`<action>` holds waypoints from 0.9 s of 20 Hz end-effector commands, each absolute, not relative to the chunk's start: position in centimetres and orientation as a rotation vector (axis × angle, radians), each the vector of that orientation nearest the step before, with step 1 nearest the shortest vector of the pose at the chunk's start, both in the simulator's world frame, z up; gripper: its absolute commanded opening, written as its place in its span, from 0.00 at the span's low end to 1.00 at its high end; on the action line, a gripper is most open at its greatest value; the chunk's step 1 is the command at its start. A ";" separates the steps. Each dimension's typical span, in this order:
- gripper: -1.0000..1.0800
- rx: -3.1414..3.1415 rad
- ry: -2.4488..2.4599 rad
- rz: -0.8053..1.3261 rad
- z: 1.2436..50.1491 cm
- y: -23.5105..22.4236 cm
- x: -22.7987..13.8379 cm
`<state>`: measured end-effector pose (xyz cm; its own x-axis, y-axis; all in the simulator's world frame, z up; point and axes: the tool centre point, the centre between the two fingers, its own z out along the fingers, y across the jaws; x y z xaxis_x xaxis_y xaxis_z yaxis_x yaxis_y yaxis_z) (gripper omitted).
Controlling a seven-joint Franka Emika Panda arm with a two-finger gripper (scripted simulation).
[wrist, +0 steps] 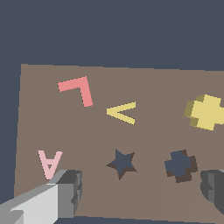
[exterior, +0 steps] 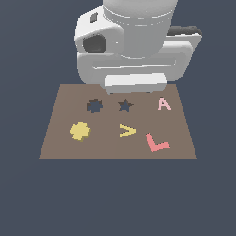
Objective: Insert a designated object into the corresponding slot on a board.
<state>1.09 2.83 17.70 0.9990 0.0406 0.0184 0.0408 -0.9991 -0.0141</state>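
Still pre-grasp: tool [wrist: 140,192] spread wide, empty, above board [exterior: 64,143]; next, descend onto yellow flower pc [exterior: 80,131], near-left of slot [exterior: 94,106].

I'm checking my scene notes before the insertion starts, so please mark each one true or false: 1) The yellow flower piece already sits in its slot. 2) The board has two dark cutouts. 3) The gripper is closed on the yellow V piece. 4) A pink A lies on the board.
1) False. The yellow flower piece lies flat on the board, apart from the flower-shaped slot, which is empty.
2) True. Besides that slot there is a star-shaped cutout.
3) False. The gripper holds nothing; its fingers stand wide apart above the board, and the yellow V piece lies untouched.
4) True. The pink A lies near the red L.
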 end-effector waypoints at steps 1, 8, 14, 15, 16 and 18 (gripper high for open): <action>0.96 -3.126 -0.064 -0.028 17.7 2.8 1.1; 0.96 -3.129 -0.029 -0.026 16.6 1.6 1.7; 0.96 -3.133 0.056 -0.020 13.9 -1.5 3.0; 0.96 -3.133 0.075 -0.019 13.3 -2.2 3.3; 0.96 -3.134 0.095 -0.017 12.6 -2.9 3.6; 0.96 -3.134 0.140 -0.014 11.2 -4.6 4.2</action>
